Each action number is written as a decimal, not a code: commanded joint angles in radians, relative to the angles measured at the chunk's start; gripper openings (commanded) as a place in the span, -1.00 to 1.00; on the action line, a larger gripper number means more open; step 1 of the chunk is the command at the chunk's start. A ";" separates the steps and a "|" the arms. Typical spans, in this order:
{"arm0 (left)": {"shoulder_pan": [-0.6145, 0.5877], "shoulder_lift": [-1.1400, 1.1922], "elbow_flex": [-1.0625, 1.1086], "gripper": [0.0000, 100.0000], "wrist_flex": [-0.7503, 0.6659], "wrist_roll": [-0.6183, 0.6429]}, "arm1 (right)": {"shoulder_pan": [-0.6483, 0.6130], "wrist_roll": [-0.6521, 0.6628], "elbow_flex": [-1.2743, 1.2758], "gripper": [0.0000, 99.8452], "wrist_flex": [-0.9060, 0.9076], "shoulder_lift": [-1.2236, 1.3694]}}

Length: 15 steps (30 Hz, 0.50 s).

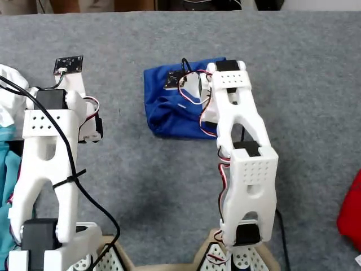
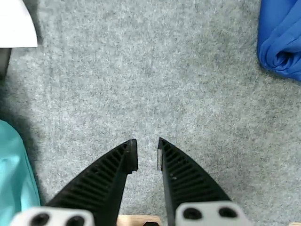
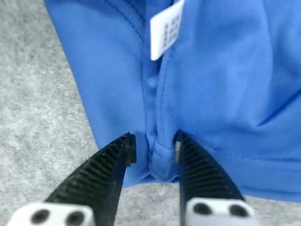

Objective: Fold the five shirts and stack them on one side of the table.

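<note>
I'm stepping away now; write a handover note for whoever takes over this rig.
Left gripper: open, empty, over bare table.
Right gripper: open, astride a hem of the blue shirt.
Blue shirt roughly folded mid-table, not stacked.
White cloth and teal cloth at the table's left edge, red cloth at its right edge; folds unclear.
Remaining: finish blue, stack all on one side.

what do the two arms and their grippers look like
Both the left arm and right arm are white plastic shells with grids of small holes and black motors at the joints. A black cable runs down the left arm; red, white and black wires loop along the right. The left gripper and right gripper have black tapered fingers, ribbed inside, on white bases.
</note>
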 commanded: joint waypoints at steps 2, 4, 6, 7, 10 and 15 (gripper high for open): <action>-0.006 -0.038 -0.012 -0.83 -0.012 -0.003 | -0.005 -0.006 -0.005 -0.90 -0.003 -0.018; -0.008 -0.041 -0.012 -0.83 -0.012 -0.003 | -0.005 -0.006 -0.005 -0.90 -0.012 -0.018; -0.009 -0.041 -0.012 -0.83 -0.012 -0.003 | 0.002 -0.006 -0.005 -0.90 -0.028 -0.018; -0.009 -0.041 -0.012 -0.83 -0.012 -0.003 | 0.005 -0.006 -0.005 -0.91 -0.038 -0.018; -0.009 -0.041 -0.011 -0.83 -0.012 -0.003 | 0.013 -0.006 -0.007 -0.93 -0.052 -0.021; -0.009 -0.042 -0.012 -0.83 -0.012 -0.003 | 0.033 -0.006 -0.054 -0.98 -0.017 -0.024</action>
